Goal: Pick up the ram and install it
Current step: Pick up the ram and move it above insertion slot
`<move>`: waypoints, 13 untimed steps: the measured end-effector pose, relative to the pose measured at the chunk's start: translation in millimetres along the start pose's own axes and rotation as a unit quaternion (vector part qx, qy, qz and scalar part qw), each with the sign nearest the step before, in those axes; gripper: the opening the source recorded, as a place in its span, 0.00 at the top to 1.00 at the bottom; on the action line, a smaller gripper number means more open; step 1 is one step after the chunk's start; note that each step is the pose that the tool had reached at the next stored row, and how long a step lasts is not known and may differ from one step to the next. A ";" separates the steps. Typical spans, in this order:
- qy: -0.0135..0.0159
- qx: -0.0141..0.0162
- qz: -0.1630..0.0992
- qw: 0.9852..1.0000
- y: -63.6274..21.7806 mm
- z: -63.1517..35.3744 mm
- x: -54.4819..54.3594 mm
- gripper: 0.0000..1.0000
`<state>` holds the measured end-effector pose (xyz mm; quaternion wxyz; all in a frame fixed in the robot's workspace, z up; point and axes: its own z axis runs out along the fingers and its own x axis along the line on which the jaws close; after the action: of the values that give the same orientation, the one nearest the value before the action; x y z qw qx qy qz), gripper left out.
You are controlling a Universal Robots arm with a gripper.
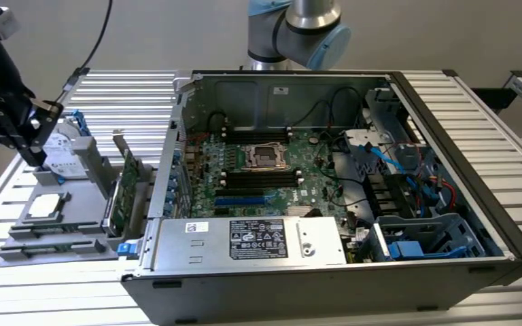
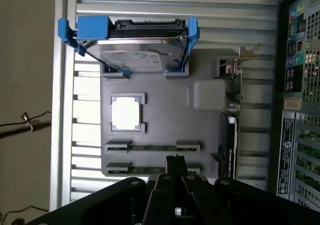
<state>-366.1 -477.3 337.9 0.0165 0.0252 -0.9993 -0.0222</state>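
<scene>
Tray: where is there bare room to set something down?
On the tray, bare floor between the CPU and the card; open slats beyond the hard drive. Crowded along the ram slots, where the gripper hangs.

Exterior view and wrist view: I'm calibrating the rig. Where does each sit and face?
Exterior view: off the arm, looking down into the open black computer case; the arm's grey-blue joint and black gripper show.
Wrist view: on the wrist, looking down past black fingers at the grey parts tray.
Shared: that tray, the silver hard drive.
</scene>
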 end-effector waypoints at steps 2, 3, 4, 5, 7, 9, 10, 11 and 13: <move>0.001 0.001 -0.018 1.000 0.0 1.0 0.0 0.89; 0.001 0.001 -0.027 1.000 -0.1 1.4 0.0 0.89; 0.002 0.001 -0.036 0.999 -0.1 1.9 -0.1 0.89; 0.002 0.001 -0.045 0.999 -0.1 2.3 -0.1 0.89; 0.003 0.002 -0.063 0.998 -0.2 3.3 -0.1 0.89; 0.004 0.003 -0.082 0.997 -0.2 4.3 -0.2 0.89; 0.004 0.003 -0.091 0.996 -0.2 4.8 -0.2 0.89; 0.004 0.003 -0.100 0.995 -0.3 5.3 -0.2 0.89; 0.005 0.004 -0.118 0.993 -0.3 6.2 -0.2 0.89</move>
<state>-366.0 -477.3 331.7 0.0190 0.1427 -0.9894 -0.0202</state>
